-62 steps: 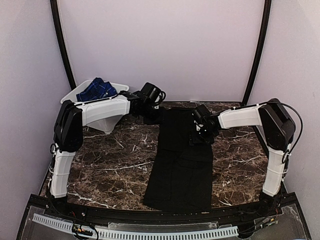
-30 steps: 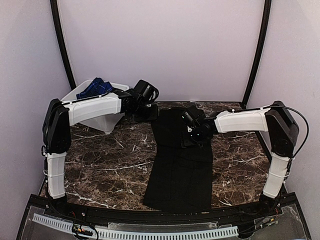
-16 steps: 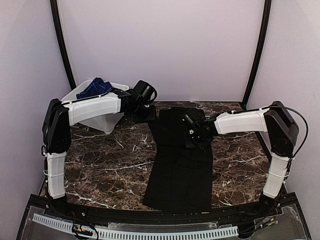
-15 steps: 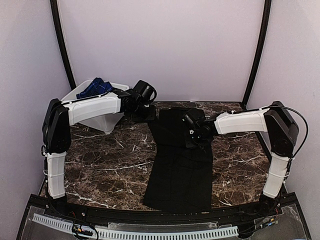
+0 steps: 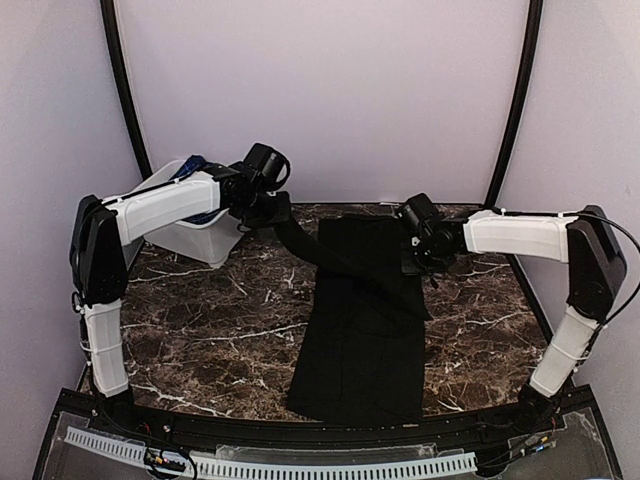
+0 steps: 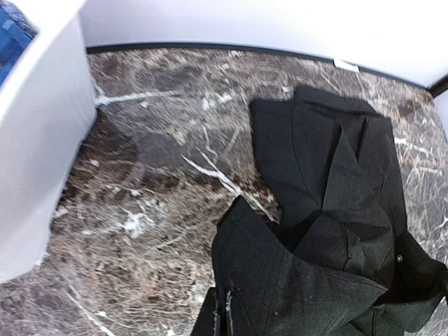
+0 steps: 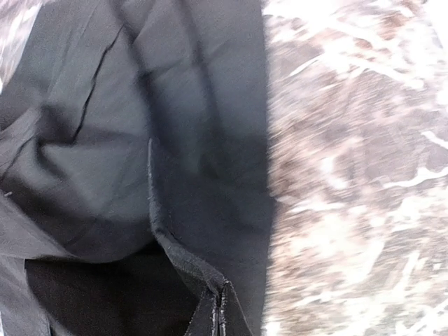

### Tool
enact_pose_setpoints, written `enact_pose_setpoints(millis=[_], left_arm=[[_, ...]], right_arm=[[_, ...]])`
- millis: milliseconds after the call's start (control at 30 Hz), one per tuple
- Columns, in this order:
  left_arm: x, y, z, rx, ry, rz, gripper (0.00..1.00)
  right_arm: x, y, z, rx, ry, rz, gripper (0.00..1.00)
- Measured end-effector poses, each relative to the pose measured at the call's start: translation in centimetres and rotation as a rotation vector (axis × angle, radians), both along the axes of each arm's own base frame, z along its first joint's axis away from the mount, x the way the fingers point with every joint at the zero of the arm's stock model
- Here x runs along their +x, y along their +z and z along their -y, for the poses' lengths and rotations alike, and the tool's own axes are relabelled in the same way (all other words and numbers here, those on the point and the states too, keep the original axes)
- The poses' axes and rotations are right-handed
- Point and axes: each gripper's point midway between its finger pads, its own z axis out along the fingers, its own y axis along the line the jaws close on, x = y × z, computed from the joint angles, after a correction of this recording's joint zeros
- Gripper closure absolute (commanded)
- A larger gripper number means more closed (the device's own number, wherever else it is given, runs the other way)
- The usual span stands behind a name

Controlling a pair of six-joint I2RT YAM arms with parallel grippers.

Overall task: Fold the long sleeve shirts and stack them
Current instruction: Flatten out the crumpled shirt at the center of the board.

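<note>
The black long sleeve shirt lies as a long folded strip down the middle of the marble table, cloth nearer its middle raised by both arms. My left gripper is shut on a corner of the black cloth and holds it off the table at the far left of the shirt. My right gripper is shut on a folded edge of the same shirt at its right side. The dark blue checked shirt lies bundled in the white tub, mostly hidden behind the left arm.
The white tub stands at the far left corner, just beside the left gripper, with blue cloth at its rim. Walls enclose the back and sides. Bare marble lies right of the shirt.
The right gripper has shut on the shirt's edge and drawn it up and to the right. The left gripper, still shut, has pulled its corner up and to the left toward the tub.
</note>
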Motion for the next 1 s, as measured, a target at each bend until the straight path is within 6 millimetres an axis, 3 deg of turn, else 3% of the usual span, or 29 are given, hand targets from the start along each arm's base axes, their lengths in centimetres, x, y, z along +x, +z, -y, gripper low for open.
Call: enact_pose_setpoints(millis=[133, 333, 633, 800, 900, 1000], left_arm=[[1.1, 2.8, -2.5, -0.006, 0.042, 0.046, 1.0], [3.7, 7.6, -7.4, -0.01, 0.128, 0.138, 1.0], [5.9, 14.2, -13.5, 0.004, 0.225, 0.261, 1.0], [6.3, 16.3, -15.8, 0.019, 0.255, 0.292, 1.0], [6.3, 18.1, -16.9, 0.021, 0.265, 0.319, 0.99], [6.2, 21.9, -17.9, 0.008, 0.275, 0.392, 0.98]], right_arm=[[1.4, 1.9, 3.4, -0.011, -0.07, 0.039, 1.0], [4.3, 4.9, 10.9, -0.043, -0.23, 0.081, 1.0], [7.4, 13.4, 21.2, -0.052, -0.438, 0.245, 1.0], [7.9, 18.1, 26.8, -0.059, -0.55, 0.323, 1.0], [8.3, 21.6, 28.9, -0.063, -0.586, 0.381, 1.0], [8.9, 24.8, 30.2, -0.058, -0.606, 0.449, 1.0]])
